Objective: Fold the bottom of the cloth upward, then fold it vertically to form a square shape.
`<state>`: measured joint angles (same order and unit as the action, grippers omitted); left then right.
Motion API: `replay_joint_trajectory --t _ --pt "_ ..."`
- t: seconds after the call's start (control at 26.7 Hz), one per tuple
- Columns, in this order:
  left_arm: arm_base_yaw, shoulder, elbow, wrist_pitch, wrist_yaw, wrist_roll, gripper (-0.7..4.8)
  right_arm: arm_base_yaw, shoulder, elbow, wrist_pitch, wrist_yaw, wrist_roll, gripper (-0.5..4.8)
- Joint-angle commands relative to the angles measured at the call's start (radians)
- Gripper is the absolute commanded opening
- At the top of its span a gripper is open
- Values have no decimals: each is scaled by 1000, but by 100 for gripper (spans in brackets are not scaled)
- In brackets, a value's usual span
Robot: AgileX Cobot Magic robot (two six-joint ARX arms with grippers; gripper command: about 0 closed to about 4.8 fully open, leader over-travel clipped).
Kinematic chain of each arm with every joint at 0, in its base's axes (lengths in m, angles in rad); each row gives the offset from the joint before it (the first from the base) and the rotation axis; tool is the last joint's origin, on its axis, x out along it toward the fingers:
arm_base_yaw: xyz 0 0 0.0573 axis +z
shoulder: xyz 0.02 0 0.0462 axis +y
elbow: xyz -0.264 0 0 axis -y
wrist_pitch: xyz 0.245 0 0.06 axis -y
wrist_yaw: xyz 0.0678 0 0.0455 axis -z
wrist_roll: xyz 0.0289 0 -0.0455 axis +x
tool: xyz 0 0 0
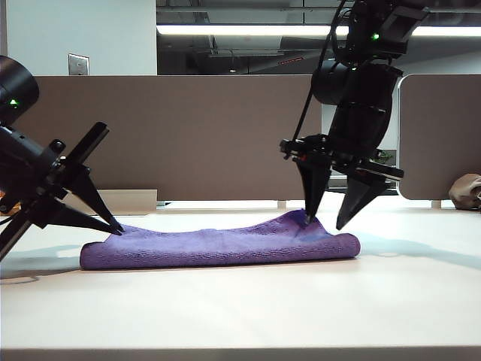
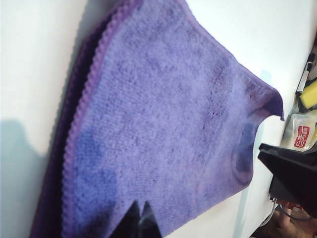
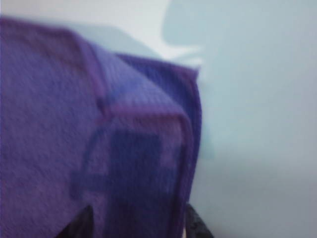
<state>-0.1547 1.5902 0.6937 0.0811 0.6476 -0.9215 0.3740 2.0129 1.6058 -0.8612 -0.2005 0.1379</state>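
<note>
Left pincer [image 1: 116, 226] shut empty at cloth [image 1: 225, 244] left end, right pincer [image 1: 327, 219] released over right edge.

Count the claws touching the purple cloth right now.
2. The left claw is shut empty at the cloth's left end. The right claw stands open over the right end, one fingertip on the top layer and the other just past the fold.

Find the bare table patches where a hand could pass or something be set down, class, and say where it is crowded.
Free: table in front of the cloth, and right of its fold. Crowded: the cloth's ends, left tool shut there, right tool open above.
</note>
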Motion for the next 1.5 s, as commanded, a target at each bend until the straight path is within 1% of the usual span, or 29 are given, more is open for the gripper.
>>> replay_joint_trajectory --t 0.04,0.26,0.34,0.45,0.56,0.75,0.9,0.97,1.2,1.31,1.5 --pt "1 -5 3 2 6 17 -6 3 -24 7 -37 46 -14 253" --pt "1 -5 3 7 7 17 -6 3 -35 6 -137 67 -41 253" --pt "1 -5 3 10 8 17 -6 3 -35 6 -154 55 -42 253" --pt "1 -5 3 11 8 18 -6 4 -35 6 -162 -2 -38 253" --pt "1 -5 3 19 13 18 -6 3 -35 6 -178 -3 -37 253" --pt "1 -5 3 51 51 17 -6 4 -35 -5 -210 -4 -37 253" --pt "1 -5 3 53 80 17 -6 4 -35 -37 -211 -42 -37 253" --pt "1 -6 3 55 100 17 -6 4 -35 -61 -182 -49 -36 253" --pt "1 -32 3 54 100 17 -6 4 -35 -61 -140 -51 -30 251" --pt "1 -54 3 54 100 17 -6 4 -33 -61 -126 -71 -21 210" --pt "1 -81 3 52 97 17 -6 4 -20 -62 -131 -72 -14 207"
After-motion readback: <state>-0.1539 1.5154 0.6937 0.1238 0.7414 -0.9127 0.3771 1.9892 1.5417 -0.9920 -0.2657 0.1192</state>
